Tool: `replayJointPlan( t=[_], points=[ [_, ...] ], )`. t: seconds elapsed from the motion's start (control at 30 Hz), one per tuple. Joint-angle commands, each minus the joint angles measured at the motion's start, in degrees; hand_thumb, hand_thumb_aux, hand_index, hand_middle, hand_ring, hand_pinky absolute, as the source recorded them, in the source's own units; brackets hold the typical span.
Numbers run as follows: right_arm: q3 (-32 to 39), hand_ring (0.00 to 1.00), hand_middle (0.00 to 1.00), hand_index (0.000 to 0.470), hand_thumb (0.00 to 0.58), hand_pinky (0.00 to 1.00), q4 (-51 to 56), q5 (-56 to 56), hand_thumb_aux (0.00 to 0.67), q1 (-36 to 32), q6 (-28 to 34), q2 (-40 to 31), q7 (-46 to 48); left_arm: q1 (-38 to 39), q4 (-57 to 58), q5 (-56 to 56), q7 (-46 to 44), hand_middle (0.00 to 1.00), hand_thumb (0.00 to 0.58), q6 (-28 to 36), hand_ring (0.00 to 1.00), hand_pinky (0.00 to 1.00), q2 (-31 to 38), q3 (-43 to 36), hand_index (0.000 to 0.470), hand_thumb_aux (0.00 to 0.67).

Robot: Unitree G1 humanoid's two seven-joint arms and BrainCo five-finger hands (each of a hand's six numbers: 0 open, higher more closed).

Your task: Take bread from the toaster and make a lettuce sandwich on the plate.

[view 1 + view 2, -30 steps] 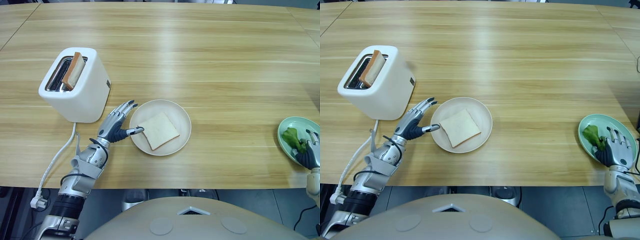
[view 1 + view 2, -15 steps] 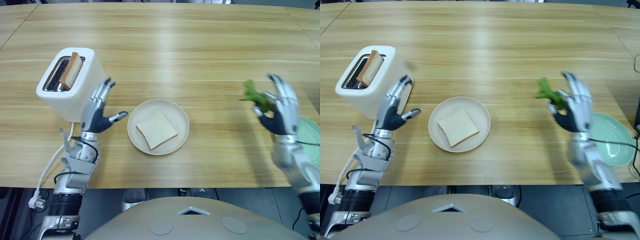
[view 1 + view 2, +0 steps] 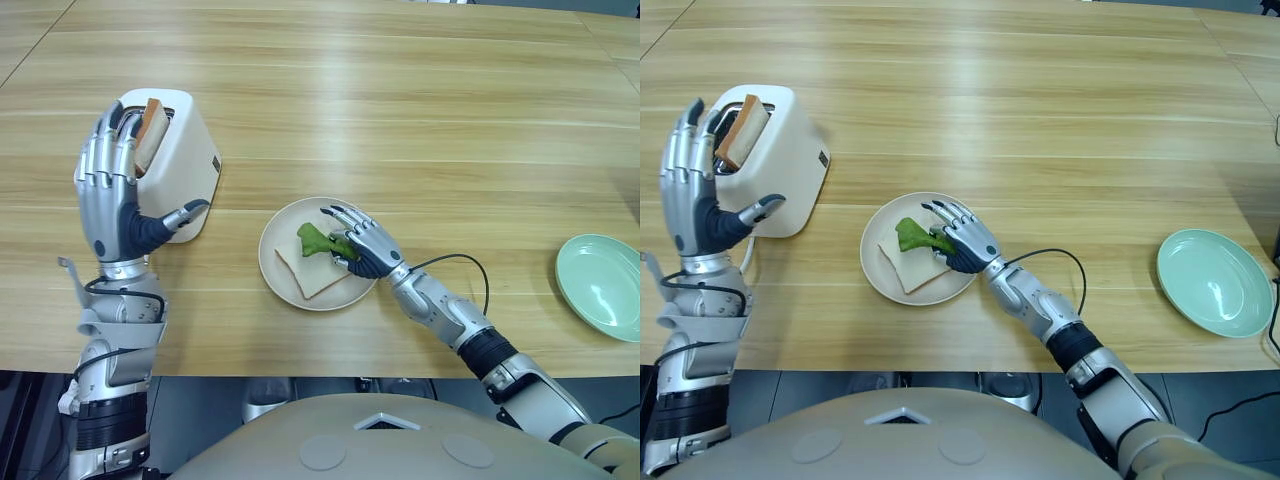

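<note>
A white toaster [image 3: 178, 160] stands at the left with one toasted bread slice [image 3: 152, 128] sticking up from its slot. My left hand [image 3: 112, 195] is raised, open, above the toaster's left side, its fingertips level with that slice. A beige plate [image 3: 268, 250] sits mid-table and holds a white bread slice [image 3: 312, 280]. My right hand [image 3: 362, 243] is over the plate, holding a green lettuce leaf [image 3: 316, 240] that rests on the white slice.
A pale green plate [image 3: 600, 288] with nothing on it lies near the table's right front edge. The toaster's white cord [image 3: 746, 258] runs toward the front edge behind my left arm. Bare wooden tabletop stretches behind and between the plates.
My right hand has carried the lettuce from the green plate leftward and down onto the bread on the beige plate. My left hand has risen from beside the plate to the toaster's top.
</note>
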Motion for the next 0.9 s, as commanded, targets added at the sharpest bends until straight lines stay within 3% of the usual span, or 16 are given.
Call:
replayJointPlan(
  t=[0.03, 0.2, 0.23, 0.27, 0.73, 0.77, 0.8, 0.87, 0.9],
  points=[
    [0.8, 0.00, 0.00, 0.460, 0.580, 0.00, 1.9, -0.7, 0.670, -0.1, -0.4, -0.5, -0.1, -1.3, 5.0, 2.4, -0.6, 0.00, 0.000, 5.4, 0.00, 0.00, 3.0, 2.6, 0.000, 0.000],
    [0.5, 0.00, 0.00, 0.460, 0.580, 0.00, 1.1, -0.6, 0.670, 1.2, 0.3, -1.2, -0.7, -4.7, 15.7, 2.9, -3.1, 0.00, 0.000, 9.5, 0.00, 0.00, 8.9, 1.3, 0.000, 0.000],
    [0.4, 0.00, 0.00, 0.363, 0.554, 0.00, 0.6, -0.6, 0.528, 1.5, 0.5, -1.3, -0.8, -5.7, 18.1, 2.8, -3.3, 0.00, 0.000, 10.0, 0.00, 0.00, 9.9, 0.8, 0.000, 0.000],
    [0.3, 0.00, 0.00, 0.000, 0.000, 0.00, 0.1, -0.7, 0.000, 1.7, 0.7, -1.5, -0.9, -6.4, 20.1, 2.7, -3.5, 0.00, 0.000, 10.4, 0.00, 0.00, 11.0, 0.2, 0.000, 0.000],
    [-0.5, 0.00, 0.00, 0.000, 0.000, 0.00, -3.8, -1.7, 0.000, 2.2, 3.4, -1.9, -1.5, -20.1, 38.9, -1.8, -7.9, 0.00, 0.000, 7.7, 0.00, 0.00, 16.7, -10.1, 0.000, 0.000],
    [-0.5, 0.00, 0.00, 0.000, 0.000, 0.00, -3.8, -1.8, 0.000, 2.0, 3.4, -1.8, -1.6, -20.8, 39.5, -2.1, -8.0, 0.00, 0.223, 7.5, 0.00, 0.00, 16.9, -10.5, 0.099, 0.145],
    [-0.4, 0.00, 0.00, 0.000, 0.000, 0.00, -3.7, -2.0, 0.000, 1.9, 3.5, -1.7, -1.6, -21.3, 40.1, -2.5, -8.0, 0.00, 0.261, 7.3, 0.00, 0.00, 17.1, -10.8, 0.119, 0.173],
    [-0.4, 0.00, 0.00, 0.000, 0.000, 0.00, -3.6, -2.2, 0.000, 1.8, 3.5, -1.6, -1.8, -22.0, 40.8, -3.6, -8.1, 0.00, 0.466, 6.9, 0.00, 0.00, 17.5, -11.1, 0.256, 0.373],
    [-0.3, 0.00, 0.00, 0.000, 0.000, 0.00, -3.6, -2.3, 0.000, 1.9, 3.5, -1.6, -1.9, -22.3, 41.1, -4.0, -8.2, 0.00, 0.521, 6.8, 0.00, 0.00, 17.7, -11.2, 0.314, 0.457]
  ],
)
